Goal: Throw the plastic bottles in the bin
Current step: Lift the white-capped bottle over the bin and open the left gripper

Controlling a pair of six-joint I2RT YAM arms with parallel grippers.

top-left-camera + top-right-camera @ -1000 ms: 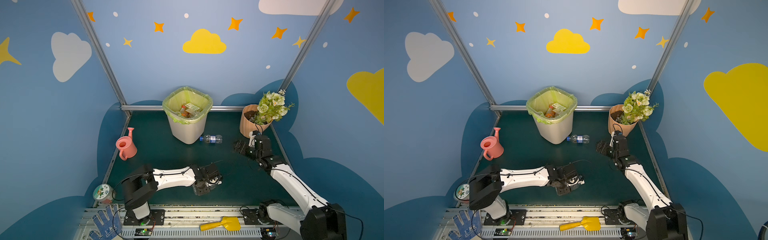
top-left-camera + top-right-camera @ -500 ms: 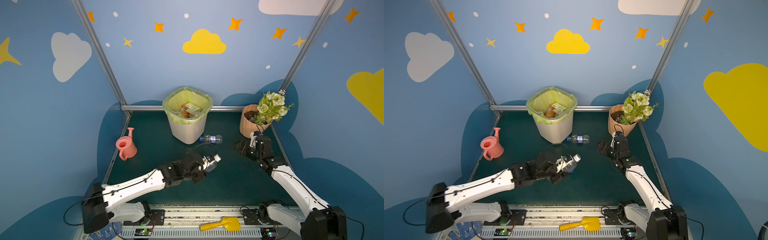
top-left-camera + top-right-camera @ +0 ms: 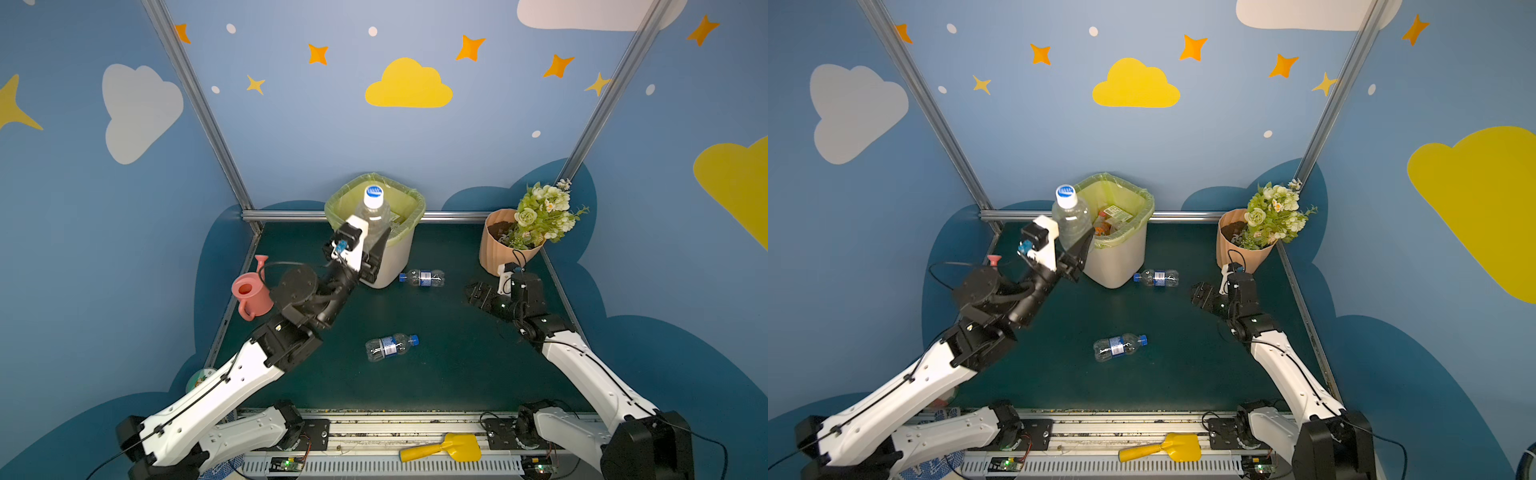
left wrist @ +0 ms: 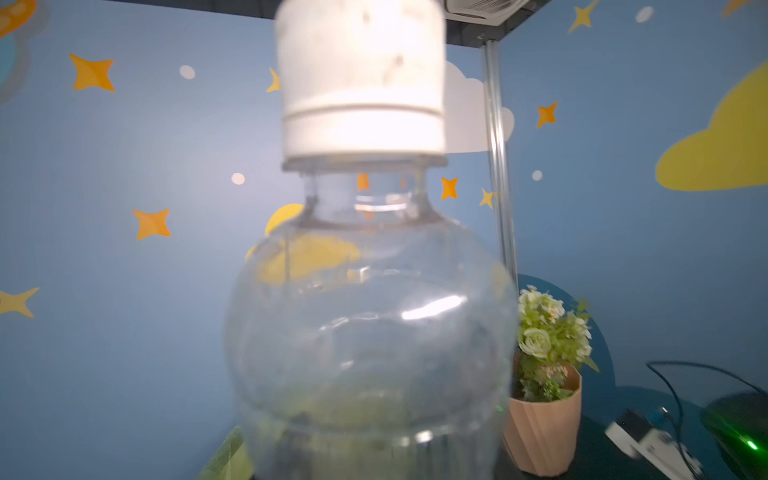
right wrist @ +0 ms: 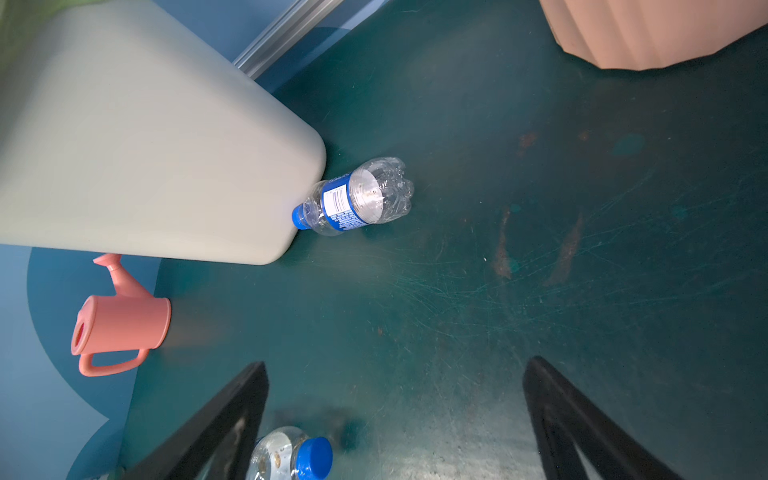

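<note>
The left arm stretches diagonally from the lower left of the frame toward the upper middle, elbow bent and wrist raised. Its left gripper (image 3: 371, 237) is clamped on the lower body of a clear, rounded bottle (image 3: 372, 210) with a white cap. It holds the bottle upright by the rim of the bin (image 3: 395, 266); whether the bottle is over the opening cannot be told. The bin is a smooth off-white tapering wastebasket lined with a crinkled yellow-green bag. The right arm reaches up from the lower right with its forearm low. Its right gripper (image 3: 478, 293) stands wide and empty over the scuffed dark green worktop (image 3: 457, 365), at right of centre. Two ribbed clear bottles with blue labels and caps lie on their sides. One bottle (image 3: 422, 277) has its cap at the bin's base, and the other bottle (image 3: 390, 345) lies mid-frame. A matte pink watering can (image 3: 251, 293) stands at left, and a ridged peach flowerpot (image 3: 498, 245) at right.
</note>
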